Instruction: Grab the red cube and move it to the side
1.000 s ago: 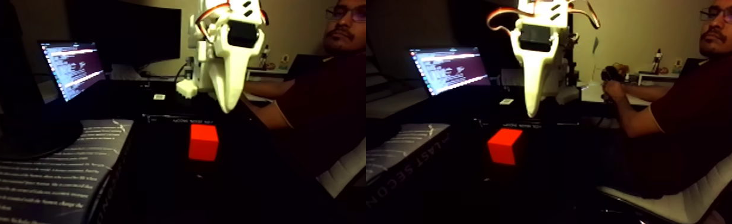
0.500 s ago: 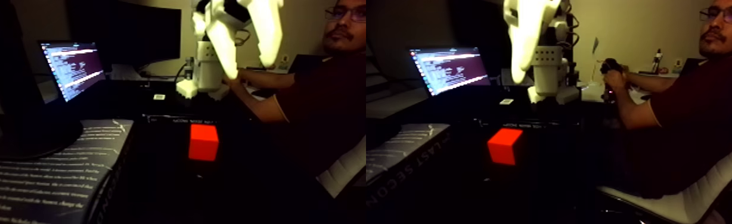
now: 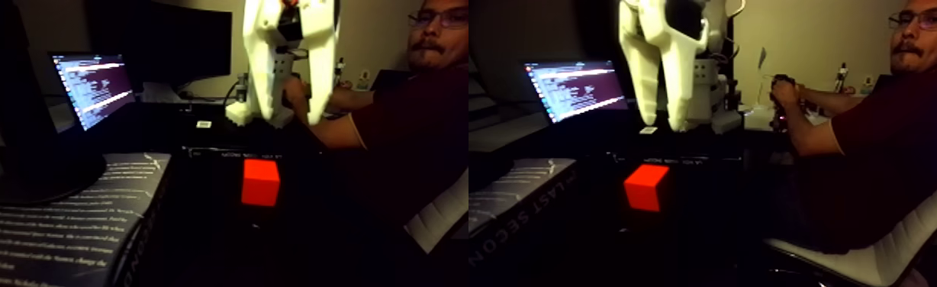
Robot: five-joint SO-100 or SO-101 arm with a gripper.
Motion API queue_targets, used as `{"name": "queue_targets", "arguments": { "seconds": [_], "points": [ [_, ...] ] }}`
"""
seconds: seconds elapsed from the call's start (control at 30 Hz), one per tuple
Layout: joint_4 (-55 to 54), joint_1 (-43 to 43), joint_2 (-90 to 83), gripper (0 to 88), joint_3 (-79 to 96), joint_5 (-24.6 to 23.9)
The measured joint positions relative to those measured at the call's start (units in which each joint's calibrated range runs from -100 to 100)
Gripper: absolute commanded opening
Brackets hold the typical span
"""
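White two-finger gripper (image 3: 290,120) spread wide, empty, high above small matte red cube (image 3: 260,182) on dark tabletop (image 3: 207,229). I descend straight, straddle cube, then close.

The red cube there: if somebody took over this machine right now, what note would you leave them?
Claw: open, empty, hanging in the air above and behind the red cube in the fixed view.
Red cube: resting on the dark table, untouched, next to a dark book.
A person's hands work a controller at the back.
Done: nothing grabbed yet.
Left: lower the claw over the cube, close, lift, set it to the side.
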Motion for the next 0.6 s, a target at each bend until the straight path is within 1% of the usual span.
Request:
{"name": "queue_targets", "arguments": {
  "seconds": [0.13,0.3,0.47,0.53,0.6],
  "points": [
    [5.63,0.15,3.03,18.4,-3.54,4.98],
    [13.63,0.15,6.48,18.9,-8.98,7.66],
    [19.75,-0.15,8.75,30.1,-12.34,9.07],
    [19.83,-0.23,9.68,31.9,-12.43,9.18],
    [19.83,-0.23,10.6,31.7,-12.43,9.18]
  ]
}}
